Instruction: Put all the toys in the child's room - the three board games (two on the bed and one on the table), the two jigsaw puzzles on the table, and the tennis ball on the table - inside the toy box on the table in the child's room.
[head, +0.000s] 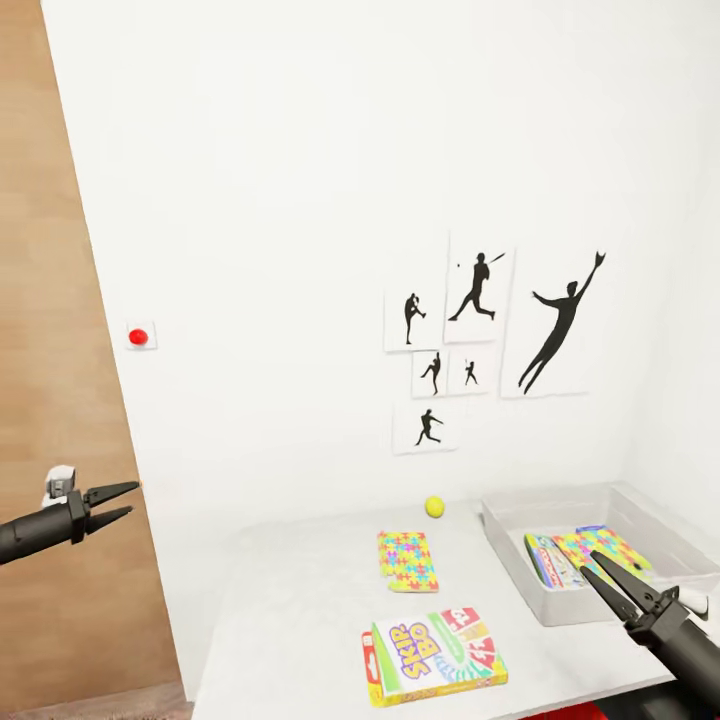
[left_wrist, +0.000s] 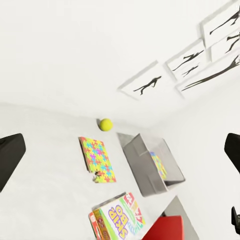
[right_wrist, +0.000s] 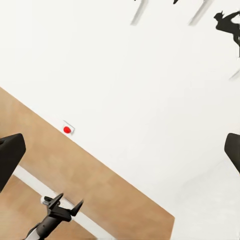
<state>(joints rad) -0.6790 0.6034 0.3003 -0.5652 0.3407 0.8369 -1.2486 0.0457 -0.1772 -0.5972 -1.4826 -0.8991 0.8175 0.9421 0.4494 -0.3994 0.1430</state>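
Observation:
On the pale table (head: 290, 600) lie a tennis ball (head: 434, 506) near the wall, a multicoloured jigsaw puzzle (head: 407, 560) in front of it, and a Skip-Bo board game (head: 432, 656) near the front edge. The grey toy box (head: 517, 565) stands at the right and holds a second puzzle (head: 603, 547) and a printed game box (head: 553, 566). My right gripper (head: 593, 566) hovers open over the box's near side, holding nothing. My left gripper (head: 122, 503) is open and empty, off the table's left end. The left wrist view looks down on the ball (left_wrist: 105, 124), puzzle (left_wrist: 97, 159), toy box (left_wrist: 137, 160) and Skip-Bo (left_wrist: 117, 217).
A wood-panel door (head: 50, 350) stands at the left, with a red wall button (head: 138, 337) beside it. Black sports-silhouette pictures (head: 480, 340) hang above the table. Something red (left_wrist: 167, 230) sits low at the table's front right. A white wall closes the right side behind the toy box.

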